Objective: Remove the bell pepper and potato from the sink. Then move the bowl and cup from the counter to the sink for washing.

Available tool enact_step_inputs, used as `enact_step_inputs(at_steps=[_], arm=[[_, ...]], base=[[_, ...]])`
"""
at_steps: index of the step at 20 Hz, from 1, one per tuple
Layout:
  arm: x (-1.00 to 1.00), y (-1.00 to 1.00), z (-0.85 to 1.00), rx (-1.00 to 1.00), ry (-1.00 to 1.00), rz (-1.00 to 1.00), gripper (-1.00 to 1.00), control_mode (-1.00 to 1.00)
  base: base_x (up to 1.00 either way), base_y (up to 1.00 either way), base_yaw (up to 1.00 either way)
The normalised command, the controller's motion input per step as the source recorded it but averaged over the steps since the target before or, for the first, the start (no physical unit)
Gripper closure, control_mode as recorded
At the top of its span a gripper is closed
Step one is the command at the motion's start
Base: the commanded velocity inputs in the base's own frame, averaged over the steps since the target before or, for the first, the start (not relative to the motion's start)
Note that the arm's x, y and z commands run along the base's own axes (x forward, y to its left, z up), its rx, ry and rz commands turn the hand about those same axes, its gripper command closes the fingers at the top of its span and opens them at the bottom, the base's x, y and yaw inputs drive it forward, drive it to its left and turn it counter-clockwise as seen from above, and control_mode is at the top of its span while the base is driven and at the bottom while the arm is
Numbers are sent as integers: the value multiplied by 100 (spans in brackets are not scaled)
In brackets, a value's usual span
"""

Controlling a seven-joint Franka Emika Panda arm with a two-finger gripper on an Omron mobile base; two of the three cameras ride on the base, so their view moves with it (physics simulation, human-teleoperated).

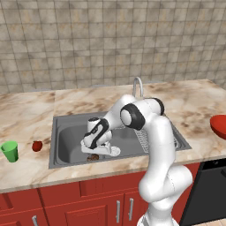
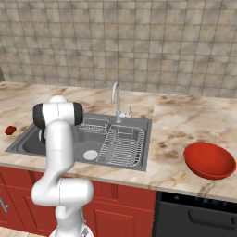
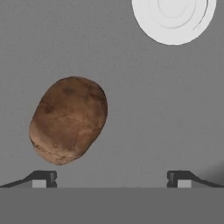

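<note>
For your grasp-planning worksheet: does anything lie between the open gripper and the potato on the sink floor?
Nothing visible does. In the hand view the potato lies on the bare grey sink floor just ahead of the gripper, offset toward one finger. The drain sits apart, beyond it.

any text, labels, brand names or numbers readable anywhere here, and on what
None: no readable text in any view.
The brown mottled potato, grey steel sink, small red bell pepper, bright green tapered cup and wide red bowl carry no marks.
The dark appliance panel has faint dots, too small to read.
</note>
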Motion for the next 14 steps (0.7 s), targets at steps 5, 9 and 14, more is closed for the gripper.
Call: enact_step_inputs(at_steps=[5, 9, 14], arm=[[17, 3, -14, -2, 0, 0, -100, -100], [18, 5, -14, 0, 0, 0, -100, -100], [15, 7, -18, 0, 0, 0, -100, -100]], base=[[0, 0, 0], [0, 0, 0], [0, 0, 0]])
